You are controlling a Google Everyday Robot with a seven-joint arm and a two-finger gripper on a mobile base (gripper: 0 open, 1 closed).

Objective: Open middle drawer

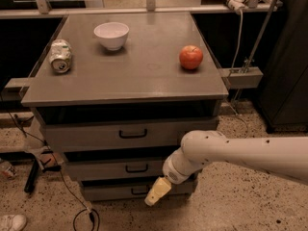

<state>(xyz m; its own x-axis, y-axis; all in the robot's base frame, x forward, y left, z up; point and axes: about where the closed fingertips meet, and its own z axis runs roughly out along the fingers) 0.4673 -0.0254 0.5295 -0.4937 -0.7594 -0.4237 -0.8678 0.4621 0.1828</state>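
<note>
The grey cabinet (125, 88) has three stacked drawers. The middle drawer (103, 170) has a flat grey front and a small black bar handle (137, 168), and it sits closed between the taller top drawer (86, 136) and the narrow bottom drawer (108, 191). My gripper (158, 191), cream-coloured at the end of the white arm (231, 153), hangs low in front of the bottom drawer. It is just below and to the right of the middle drawer's handle and does not touch it.
On the cabinet top stand a white bowl (111, 35), a crushed can (60, 56) on its side and a red apple (191, 57). Cables (72, 201) and a black object (32, 174) lie on the speckled floor at the left. A dark cabinet (286, 57) stands at the right.
</note>
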